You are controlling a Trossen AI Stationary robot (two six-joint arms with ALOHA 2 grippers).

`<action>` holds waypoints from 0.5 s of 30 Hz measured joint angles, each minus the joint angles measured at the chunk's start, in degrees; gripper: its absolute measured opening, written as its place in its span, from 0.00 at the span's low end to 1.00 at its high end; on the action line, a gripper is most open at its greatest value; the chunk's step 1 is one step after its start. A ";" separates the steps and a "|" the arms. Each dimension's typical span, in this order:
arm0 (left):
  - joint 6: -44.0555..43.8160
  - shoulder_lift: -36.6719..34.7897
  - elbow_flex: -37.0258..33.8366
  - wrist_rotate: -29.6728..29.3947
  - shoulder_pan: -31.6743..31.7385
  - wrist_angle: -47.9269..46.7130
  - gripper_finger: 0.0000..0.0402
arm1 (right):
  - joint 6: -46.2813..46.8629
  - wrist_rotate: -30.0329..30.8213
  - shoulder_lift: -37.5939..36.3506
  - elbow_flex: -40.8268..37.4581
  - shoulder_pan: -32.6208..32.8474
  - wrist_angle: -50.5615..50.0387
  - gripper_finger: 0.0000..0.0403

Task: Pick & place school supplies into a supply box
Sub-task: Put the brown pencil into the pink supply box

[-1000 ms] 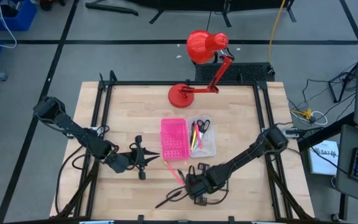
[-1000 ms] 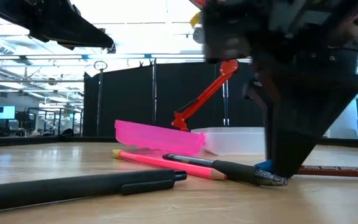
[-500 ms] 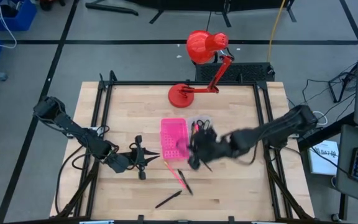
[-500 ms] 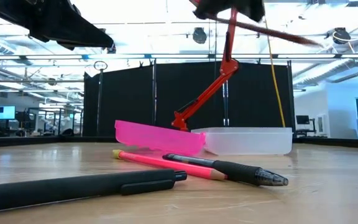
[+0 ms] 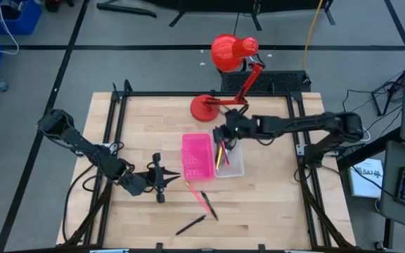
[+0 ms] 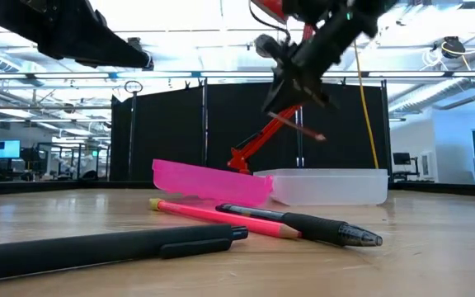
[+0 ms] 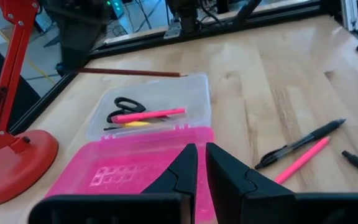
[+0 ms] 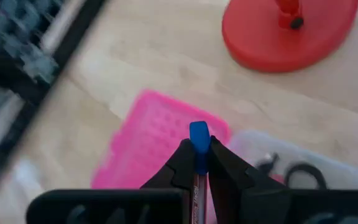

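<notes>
The supply box lies mid-table: its hot-pink perforated half [image 5: 196, 156] is joined to a clear tray [image 5: 236, 167]. The tray holds black-handled scissors [image 7: 124, 107], a pink pen [image 7: 148, 114] and something yellow. My right gripper [image 5: 225, 133] hovers over the tray's far end, shut on a dark red pencil [image 7: 135, 72] with a blue tip. A pink pencil [image 5: 197, 197] and two black pens [image 5: 209, 204] [image 5: 190, 225] lie flat on the wood near the front edge. My left gripper [image 5: 176, 177] waits, slightly open, left of the pink half. My right gripper pinches the dark red pencil between its two fingers, close to the blue-tipped end [image 8: 198, 138]. The fingers come from above, pointing down, and lie across the pencil. The pencil [image 6: 295, 125] is lifted clear and sticks out sideways, sloping slightly down, above the clear tray.
A red desk lamp stands at the table's far side, its round base [image 5: 206, 107] just beyond the box and its arm [image 6: 270, 124] slanting up over it. Black frame rails [image 5: 118, 140] run along the table's left and right edges. Bare wood lies right of the tray.
My right gripper rose from the pens near the front edge, carrying the blue-tipped pencil clear of the table. It swung toward the far edge and now hangs over the clear tray's far end. The other pens stayed put.
</notes>
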 joint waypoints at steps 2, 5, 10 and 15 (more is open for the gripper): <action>0.02 0.00 0.00 -0.02 0.00 -0.55 0.10 | 0.41 -2.78 -0.28 -3.50 -1.85 5.07 0.04; 0.02 0.00 0.00 -0.17 0.00 -1.07 0.10 | 1.09 -4.03 0.08 -7.34 -3.23 6.66 0.04; 0.07 0.00 0.00 -0.55 0.02 -0.99 0.10 | 2.03 -4.03 -0.20 -9.84 -3.91 7.45 0.04; 0.23 0.00 0.00 -0.57 0.02 -1.02 0.10 | 3.24 -4.00 -0.18 -11.75 -2.50 7.41 0.04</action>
